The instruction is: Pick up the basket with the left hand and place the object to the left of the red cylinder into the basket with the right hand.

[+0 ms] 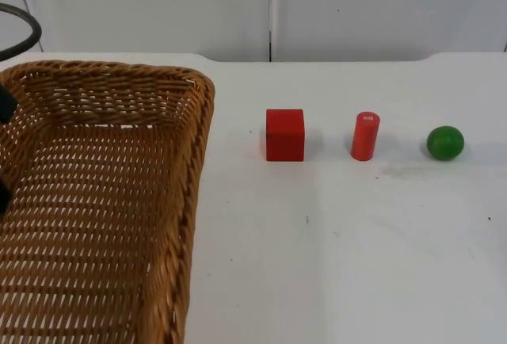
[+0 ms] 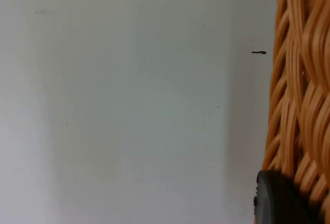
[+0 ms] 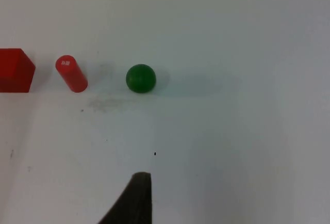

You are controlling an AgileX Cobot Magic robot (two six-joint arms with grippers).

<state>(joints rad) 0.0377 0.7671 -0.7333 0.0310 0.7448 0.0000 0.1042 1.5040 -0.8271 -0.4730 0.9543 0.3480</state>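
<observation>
- The wicker basket (image 1: pixel 95 201) lies nearest the top camera, at about 8 o'clock on the white table (image 1: pixel 341 249), its rim running up to about 10 o'clock.
- The left gripper (image 2: pixel 281 201) shows as one black fingertip against the outer weave of the basket (image 2: pixel 301 79); whether it is clamped on the rim I cannot tell, nor how wide it stands.
- The right gripper (image 3: pixel 131 201) hangs above bare table, well apart from the objects; one dark fingertip shows, so its opening cannot be told, and nothing visibly touches it.
- The red cube (image 1: pixel 285 134), the thing left of the cylinder, sits on the table near the centre, just beside the basket's right wall but apart from it.
- The red cylinder (image 1: pixel 365 135) stands upright at about 3 o'clock of the cube, with a gap between them.
- The green ball (image 1: pixel 445 143) rests at 3 o'clock of the cylinder.
- The grey partition wall (image 1: pixel 356 7) closes the table at 12 o'clock.
</observation>
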